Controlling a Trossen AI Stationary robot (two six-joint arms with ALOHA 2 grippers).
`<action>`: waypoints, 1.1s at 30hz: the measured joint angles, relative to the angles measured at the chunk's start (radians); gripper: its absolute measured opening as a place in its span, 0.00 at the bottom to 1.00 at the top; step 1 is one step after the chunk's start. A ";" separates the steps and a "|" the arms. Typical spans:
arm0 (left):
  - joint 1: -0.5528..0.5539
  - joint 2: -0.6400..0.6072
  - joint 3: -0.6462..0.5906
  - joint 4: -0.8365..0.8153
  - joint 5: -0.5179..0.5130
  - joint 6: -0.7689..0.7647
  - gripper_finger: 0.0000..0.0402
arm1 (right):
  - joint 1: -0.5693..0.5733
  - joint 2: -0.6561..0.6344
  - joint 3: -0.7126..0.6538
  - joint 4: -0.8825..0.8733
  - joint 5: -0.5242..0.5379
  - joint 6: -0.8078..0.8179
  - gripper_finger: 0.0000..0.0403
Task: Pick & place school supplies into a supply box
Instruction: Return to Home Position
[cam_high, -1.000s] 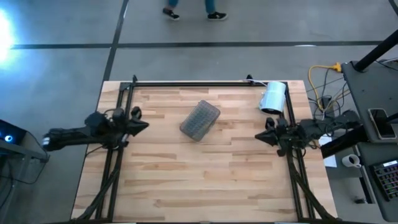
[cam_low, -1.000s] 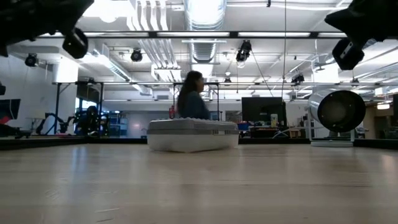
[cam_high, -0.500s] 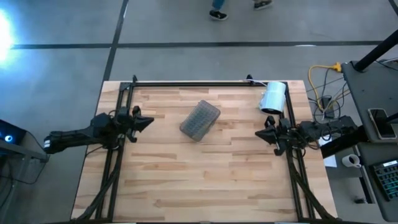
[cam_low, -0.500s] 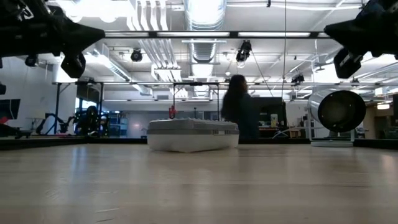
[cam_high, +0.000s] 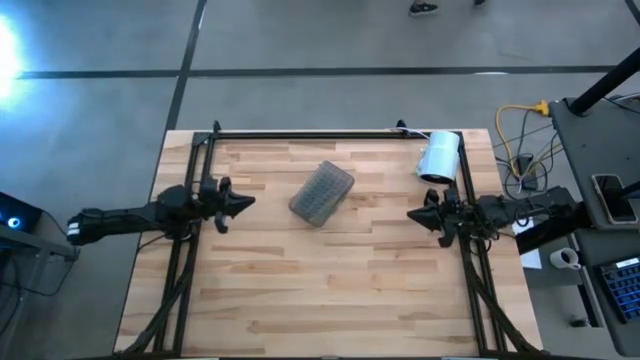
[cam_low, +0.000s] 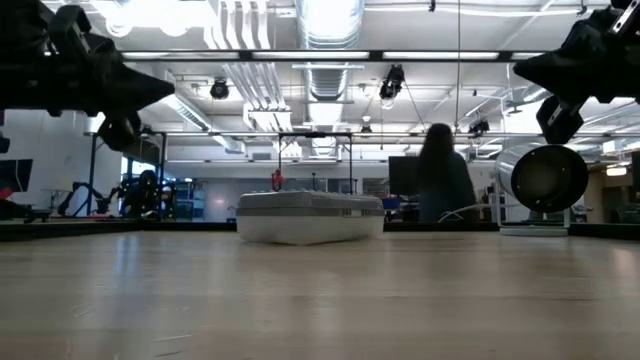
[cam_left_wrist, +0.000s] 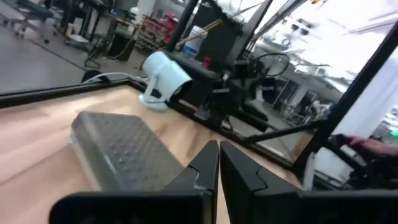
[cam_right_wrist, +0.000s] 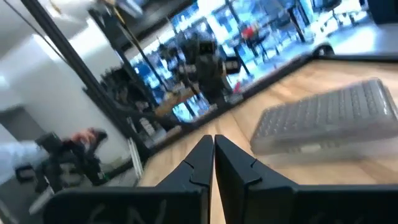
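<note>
The supply box lies on the counter, slightly left of centre and toward the far half, set at a diagonal. Its lid is down, with the grey textured face uppermost. From table height it sits flat. Contents cannot be made out through the lid in any view. No pens, pencils or scissors lie loose on the counter.

The left gripper hangs above the counter's left side, well apart from the box and pointing toward it. Its own camera shows the fingers pressed together with nothing between them. The right gripper hangs over the right side, near the frame rail. Its fingers are likewise closed and empty.

A white lamp-like cylinder stands on its base at the far right corner.

Compared with one second ago, the left gripper has shifted slightly toward the centre, while the right gripper is nearly unchanged. Box and cylinder have not moved. The person in the room behind has walked from directly behind the box to its right.
</note>
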 joint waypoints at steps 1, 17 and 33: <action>0.002 -0.038 0.001 -0.019 0.007 -0.001 0.00 | -0.008 -0.011 0.000 0.001 -0.004 0.000 0.02; 0.029 -0.121 -0.001 -0.153 0.014 0.002 0.00 | -0.297 -0.041 0.000 0.003 0.002 -0.001 0.02; 0.031 0.077 -0.001 -0.153 0.017 0.002 0.00 | -0.297 -0.029 0.000 0.004 0.001 -0.001 0.02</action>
